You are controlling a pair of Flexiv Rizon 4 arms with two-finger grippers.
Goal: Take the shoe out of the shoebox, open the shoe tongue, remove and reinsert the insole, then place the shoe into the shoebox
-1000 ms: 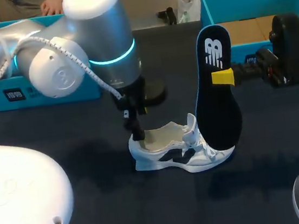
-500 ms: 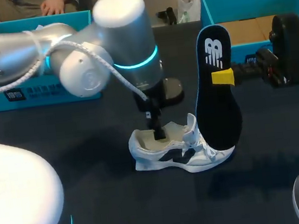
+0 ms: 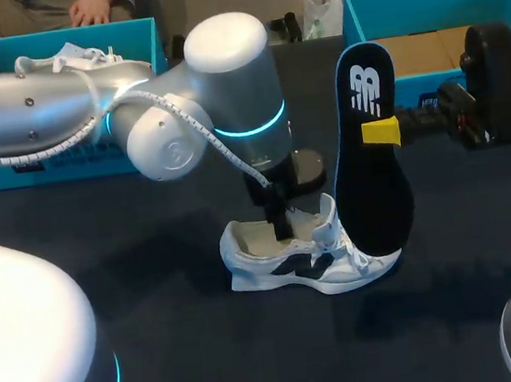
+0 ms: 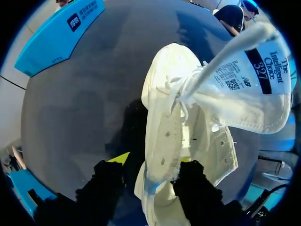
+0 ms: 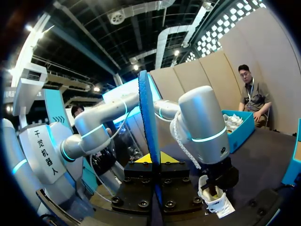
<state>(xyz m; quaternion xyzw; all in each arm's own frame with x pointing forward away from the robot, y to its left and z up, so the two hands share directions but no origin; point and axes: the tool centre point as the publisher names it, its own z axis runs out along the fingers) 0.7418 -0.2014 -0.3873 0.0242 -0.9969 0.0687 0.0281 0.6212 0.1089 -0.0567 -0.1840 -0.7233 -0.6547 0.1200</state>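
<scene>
Shoe (image 3: 306, 261): white with dark side marks, on its sole about mid-counter, heel toward the left edge, toe toward the right edge. Counter (image 3: 182, 349) is dark. Tongue (image 3: 326, 212) is lifted up and forward, off the opening.

Left pincer (image 3: 281, 225): arm comes in from the left edge and the pincer points straight down into the shoe's opening, between heel and tongue. In the left wrist view the fingers (image 4: 108, 181) stand apart, straddling the shoe's side wall. One finger is inside against the wall. The other is outside with a dark gap between it and the wall. Not clamped.

Right pincer (image 3: 380, 132): arm comes in from the right edge, level above the counter. Yellow tips are clamped on the insole (image 3: 373, 176), gripping it at about its upper third. The insole is dark with a white mark near the top and stands upright on end. Its lower end is down at the shoe's toe; whether it touches cannot be told. In the right wrist view it shows edge-on between the two tips, with the shoe and left pincer ahead of it.

Blue shoebox (image 3: 438, 5) is at the counter's far-right corner, open, with a brown floor showing. Second blue box (image 3: 48, 170) is at the far-left corner, open, with another white shoe (image 3: 62, 58) inside. Both boxes are well apart from the shoe at mid-counter.
</scene>
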